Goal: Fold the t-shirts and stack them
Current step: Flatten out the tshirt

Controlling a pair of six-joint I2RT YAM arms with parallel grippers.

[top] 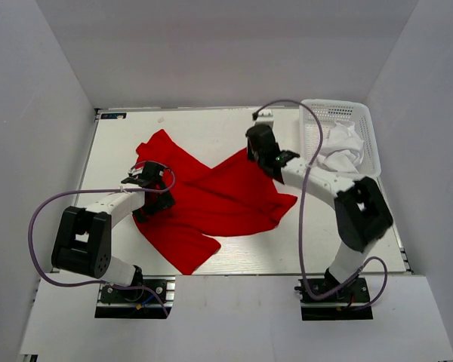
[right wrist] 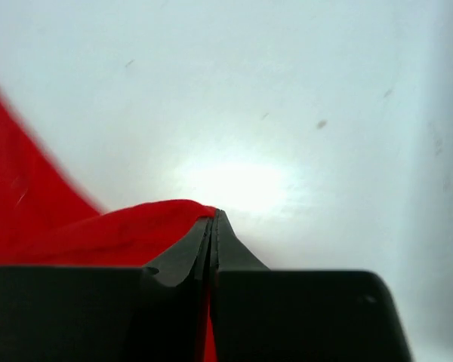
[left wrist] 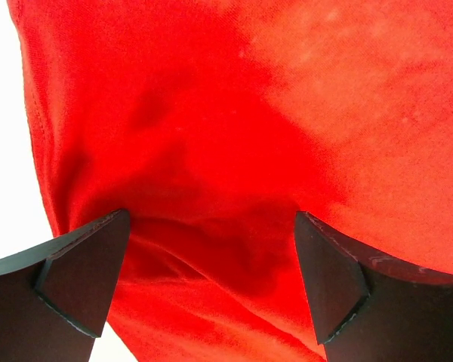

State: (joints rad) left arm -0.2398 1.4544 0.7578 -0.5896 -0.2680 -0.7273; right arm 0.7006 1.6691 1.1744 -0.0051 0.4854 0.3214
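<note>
While the right gripper [right wrist: 213, 220] is pinching the far edge of the red t-shirt [top: 211, 200], likely for folding, the left gripper [left wrist: 210, 226] is hovering agape above it, empty.

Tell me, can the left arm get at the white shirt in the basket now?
Probably not. The white shirt lies in the basket at the right corner, and the right arm stands between, the right gripper shut on the red shirt. The left gripper hangs open over the red shirt's left side.
</note>
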